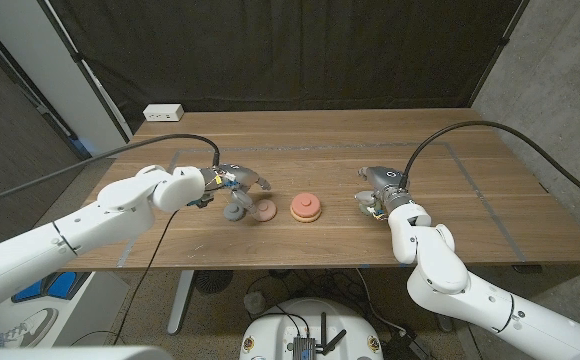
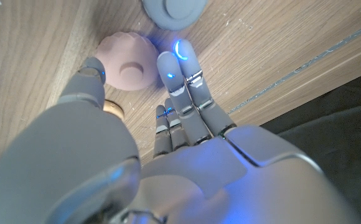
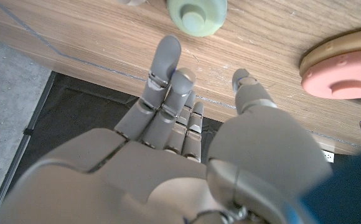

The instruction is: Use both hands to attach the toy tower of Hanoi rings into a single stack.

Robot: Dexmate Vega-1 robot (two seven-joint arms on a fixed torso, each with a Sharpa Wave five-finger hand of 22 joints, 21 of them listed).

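1. Two hands are over the wooden table (image 1: 320, 245), four toy pieces between them, two already stacked. At centre sits the salmon ring on a tan disc base (image 1: 305, 207). Left of it lie the pale pink scalloped ring (image 1: 263, 211) and the grey-blue round ring (image 1: 235, 212).
2. The left hand (image 1: 232, 181) hovers over those two pieces, fingers apart, holding nothing.
3. My call: close thumb and fingers on the pink ring's rim (image 2: 129, 61), avoiding its grey neighbour just beside it.
4. The right hand (image 1: 382, 187) is spread too and grips nothing; the small pale green knobbed ring (image 3: 197, 15) lies close by its fingertips.
5. Lift level, then carry to the centre stack.
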